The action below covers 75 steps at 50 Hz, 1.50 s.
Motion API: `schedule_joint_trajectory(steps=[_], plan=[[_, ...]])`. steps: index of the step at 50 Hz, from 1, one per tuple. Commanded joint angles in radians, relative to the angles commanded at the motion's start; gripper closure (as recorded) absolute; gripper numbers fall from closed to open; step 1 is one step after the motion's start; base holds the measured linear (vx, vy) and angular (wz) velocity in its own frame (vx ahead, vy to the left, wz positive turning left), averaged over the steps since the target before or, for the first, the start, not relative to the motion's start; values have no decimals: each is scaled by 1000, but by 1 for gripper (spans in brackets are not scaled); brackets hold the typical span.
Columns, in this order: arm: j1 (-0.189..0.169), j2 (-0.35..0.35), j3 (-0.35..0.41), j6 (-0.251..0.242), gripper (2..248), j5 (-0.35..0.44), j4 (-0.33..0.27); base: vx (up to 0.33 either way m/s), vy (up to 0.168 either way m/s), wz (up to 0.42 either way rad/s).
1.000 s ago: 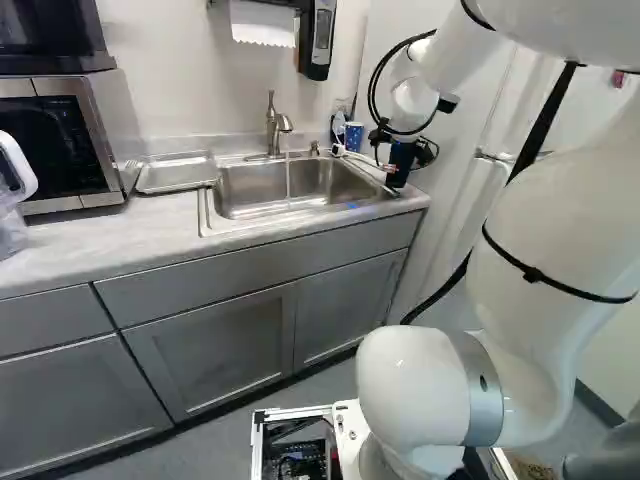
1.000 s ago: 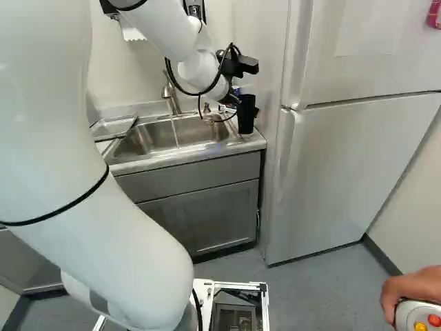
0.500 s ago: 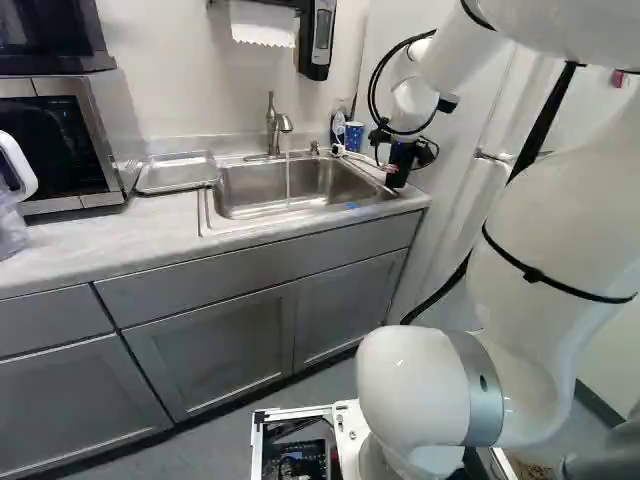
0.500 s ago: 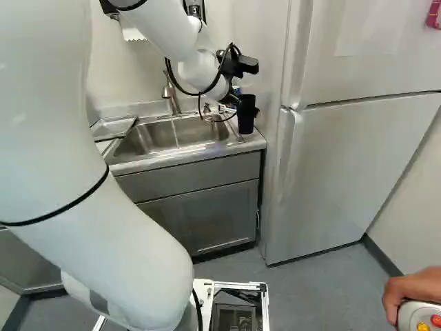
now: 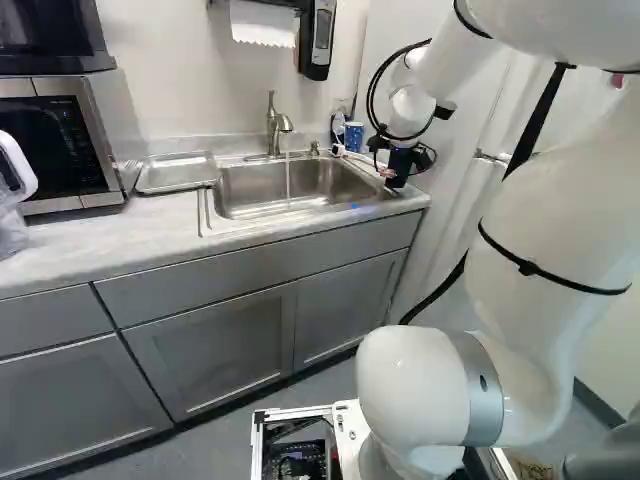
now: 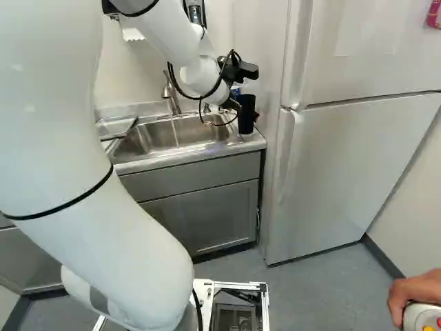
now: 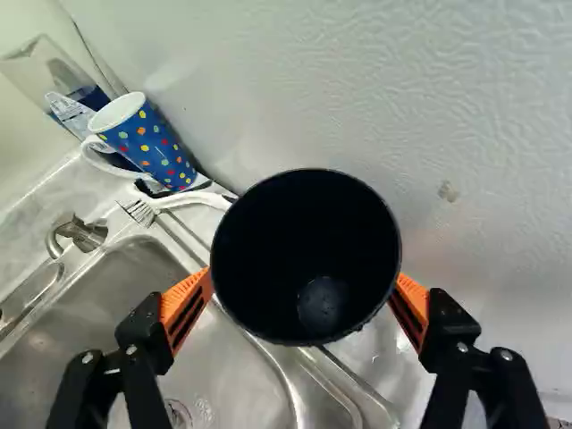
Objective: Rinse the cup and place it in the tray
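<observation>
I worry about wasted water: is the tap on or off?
On: a thin stream of water falls from the tap into the sink.

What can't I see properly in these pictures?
- Inside the cup, wrist view: too dark to tell if water is left.
- Part of the tray, right base view: hidden behind the arm.
- Part of the microwave, left base view: cut off by the edge.

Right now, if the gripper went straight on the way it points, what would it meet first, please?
With the black cup held in the gripper, probably the pale panel or the sink's rim; the cup hides which lies first in line.
</observation>
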Motion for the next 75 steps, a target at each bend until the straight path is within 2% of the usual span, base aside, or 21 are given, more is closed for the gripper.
schedule_joint_trajectory(steps=[10,11,15,16,21,22,26,27,49,75], plan=[[0,0,0,0,4,0,0,0,0,0],[0,0,0,0,38,0,0,0,0,0],[0,0,0,0,38,0,0,0,0,0],[0,0,0,0,77,0,0,0,0,0],[0,0,0,0,77,0,0,0,0,0],[0,0,0,0,115,0,0,0,0,0],[0,0,0,0,115,0,0,0,0,0],[0,0,0,0,129,0,0,0,0,0],[4,11,0,0,129,0,0,0,0,0],[79,88,19,0,129,0,0,0,0,0]])
